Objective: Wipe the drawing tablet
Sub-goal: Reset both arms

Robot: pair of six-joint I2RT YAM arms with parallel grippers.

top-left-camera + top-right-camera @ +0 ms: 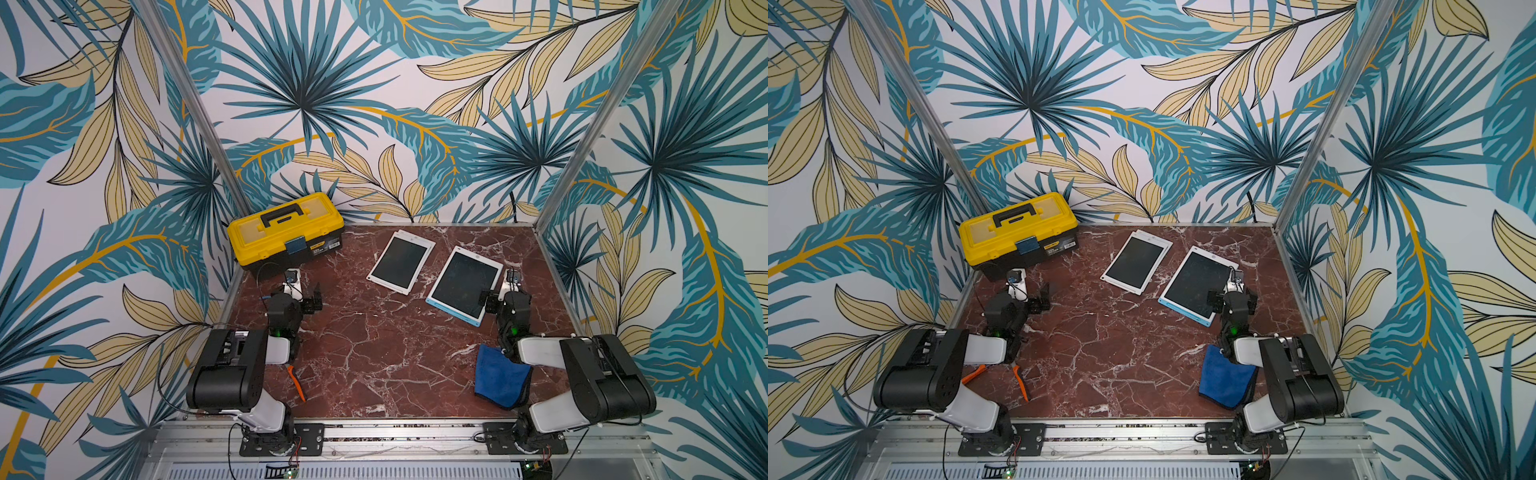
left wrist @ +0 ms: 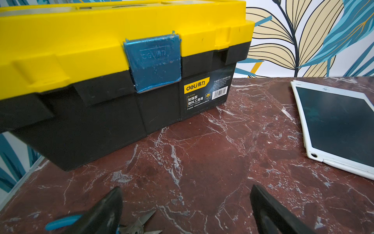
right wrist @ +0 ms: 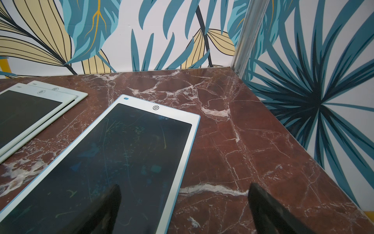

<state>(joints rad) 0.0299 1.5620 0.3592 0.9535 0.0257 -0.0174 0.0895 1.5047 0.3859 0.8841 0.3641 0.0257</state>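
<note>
Yellow toolbox (image 1: 286,232); orange-handled pliers (image 1: 296,384)

On the desk (image 1: 374,353): toolbox (image 1: 286,232) upper left, stacked tablets (image 1: 401,262) right of it, larger tablet (image 1: 463,284) further right, cloth (image 1: 498,378) lower right, pliers (image 1: 296,382) lower left.

Walls (image 1: 374,62) papered in teal and tan leaves are closing in three sides, silver metal posts (image 1: 198,112) are standing at the back corners, and a reddish-brown marbled tabletop (image 1: 374,353) is spreading between them.
</note>
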